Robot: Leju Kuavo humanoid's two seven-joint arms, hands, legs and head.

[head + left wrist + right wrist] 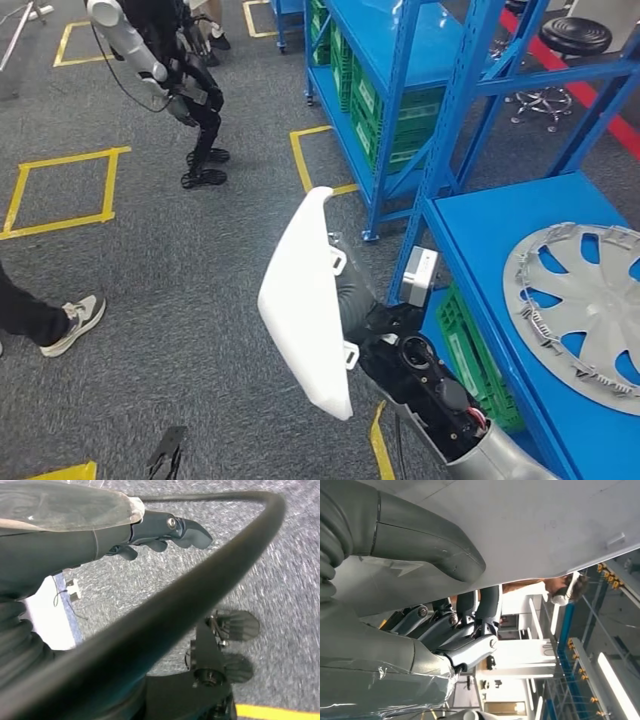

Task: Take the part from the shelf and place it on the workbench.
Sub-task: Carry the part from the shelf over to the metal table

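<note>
Your right hand (377, 325) grips the white part (306, 300), held clear of the blue shelf (490, 240) over the floor. Your left hand (166, 532) hangs empty, fingers loosely apart. The carry is under way; next, find the workbench and turn toward it.

Matt white plastic part (306, 300), smooth-faced, with moulded tabs. Silver plastic wheel cover (581, 300), satin finish. Blue painted metal shelf (490, 235), smooth. Green ribbed plastic crates (472, 355). Grey floor (173, 280), rough carpet-like texture, with glossy yellow tape (64, 190).
</note>
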